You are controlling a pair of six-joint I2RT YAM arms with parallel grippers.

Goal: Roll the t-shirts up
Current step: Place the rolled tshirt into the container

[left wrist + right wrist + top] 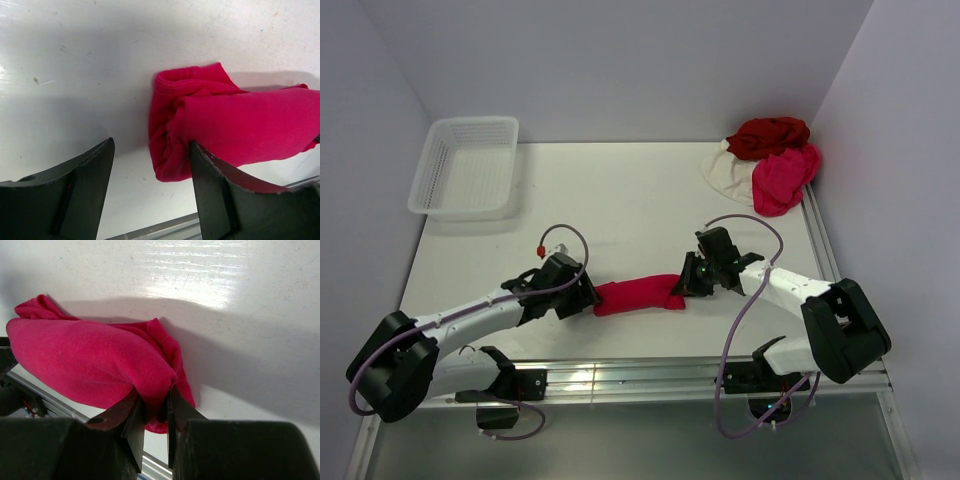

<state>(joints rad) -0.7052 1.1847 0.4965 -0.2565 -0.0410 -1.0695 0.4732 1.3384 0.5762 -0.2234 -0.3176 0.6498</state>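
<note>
Tabletop point(620, 200) holds crimson t-shirt point(638, 295), right end effector point(155, 412) pinching one end, left end effector point(151, 149) released at other.

Open table point(620, 190) lies beyond the rolled shirt point(638, 295); basket point(465, 165) far left; shirt pile point(770, 160) far right.

You have no text, label, brand, number or sign to read in any of the three views.
</note>
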